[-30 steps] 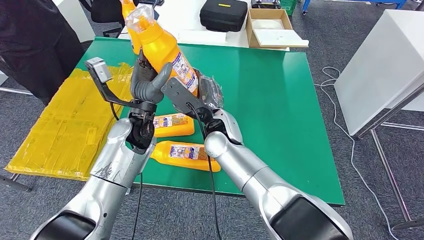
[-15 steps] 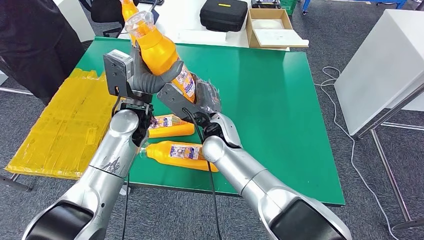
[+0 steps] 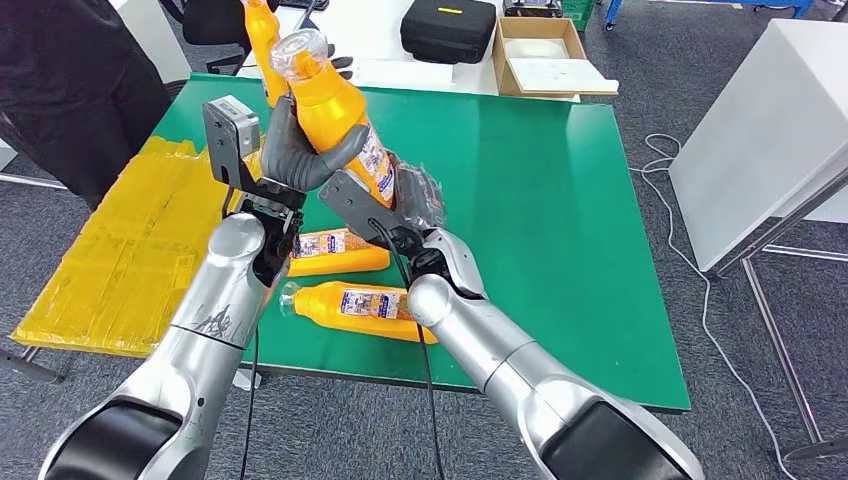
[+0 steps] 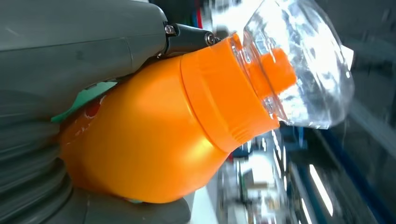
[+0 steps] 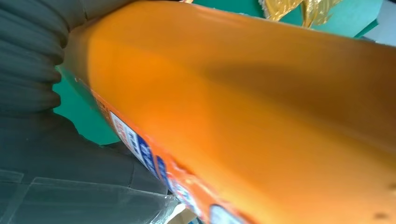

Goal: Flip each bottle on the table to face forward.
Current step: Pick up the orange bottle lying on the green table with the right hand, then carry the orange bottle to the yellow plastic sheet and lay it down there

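An orange bottle (image 3: 335, 105) with a clear wrap over its cap is held tilted above the green table (image 3: 560, 200). My left hand (image 3: 300, 150) grips its upper body, thumb across the front; up close, the bottle's shoulder (image 4: 154, 140) and wrapped cap (image 4: 299, 65) lie against that hand (image 4: 70, 46). My right hand (image 3: 412, 195) holds the bottle's lower end, where the orange body (image 5: 257, 93) and label press against the palm (image 5: 32, 60). Two more orange bottles (image 3: 340, 250) (image 3: 360, 305) lie on their sides below my arms. Another bottle (image 3: 262, 40) stands at the table's far left.
A yellow plastic sheet (image 3: 120, 250) spreads left of the table. A person in dark clothes (image 3: 70, 80) stands at the far left. A black case (image 3: 447, 28) and a cardboard box (image 3: 545, 50) sit behind the table. A white cabinet (image 3: 770, 130) stands to the right.
My left hand has turned and wrapped its fingers around the bottle's upper body, where before it stood spread behind it. The bottle has shifted slightly down, its cap end to the right.
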You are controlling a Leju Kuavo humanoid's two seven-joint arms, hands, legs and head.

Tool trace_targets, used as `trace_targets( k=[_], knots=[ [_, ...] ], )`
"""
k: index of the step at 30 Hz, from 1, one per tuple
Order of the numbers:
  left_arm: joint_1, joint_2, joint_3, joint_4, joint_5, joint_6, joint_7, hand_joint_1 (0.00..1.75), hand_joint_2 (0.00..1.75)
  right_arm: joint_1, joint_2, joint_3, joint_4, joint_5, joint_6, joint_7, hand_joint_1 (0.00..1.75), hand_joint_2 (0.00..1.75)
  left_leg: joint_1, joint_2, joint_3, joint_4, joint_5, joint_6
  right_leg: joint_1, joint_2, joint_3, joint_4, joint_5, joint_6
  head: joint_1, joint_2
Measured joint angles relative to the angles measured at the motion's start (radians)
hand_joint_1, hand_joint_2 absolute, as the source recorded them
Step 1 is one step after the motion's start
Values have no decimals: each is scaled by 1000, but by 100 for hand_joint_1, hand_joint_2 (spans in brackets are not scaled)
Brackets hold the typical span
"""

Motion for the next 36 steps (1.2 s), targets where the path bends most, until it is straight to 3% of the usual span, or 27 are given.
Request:
trace_targets(
  k=[4,9,31,32,35,36],
  knots=[
    [-25,5,18,56,73,-137,12,175,175,5,-3,1,0,0,4,-4,175,175,0,0,0,0,0,0,0,0,0,0,0,0,0,0],
    [-45,11,31,103,119,-199,21,175,175,6,-3,6,0,-16,11,-4,175,175,0,0,0,0,0,0,0,0,0,0,0,0,0,0],
    [-82,8,43,209,123,-235,-12,175,175,-4,-4,0,53,-19,5,-39,175,175,0,0,0,0,0,0,0,0,0,0,0,0,0,0],
    [-83,8,45,211,123,-236,-13,175,175,-6,-4,-1,56,-17,5,-41,133,175,0,0,0,0,0,0,0,0,0,0,0,0,0,0],
    [-86,8,51,219,135,-244,-13,175,175,-9,-4,-6,64,-11,3,-56,2,44,0,0,0,0,0,0,0,0,0,0,0,0,0,0],
    [-89,9,55,224,145,-250,-12,175,175,-9,-4,-12,66,-5,3,-70,0,0,0,0,0,0,0,0,0,0,0,0,0,0,0,0]
  ],
)
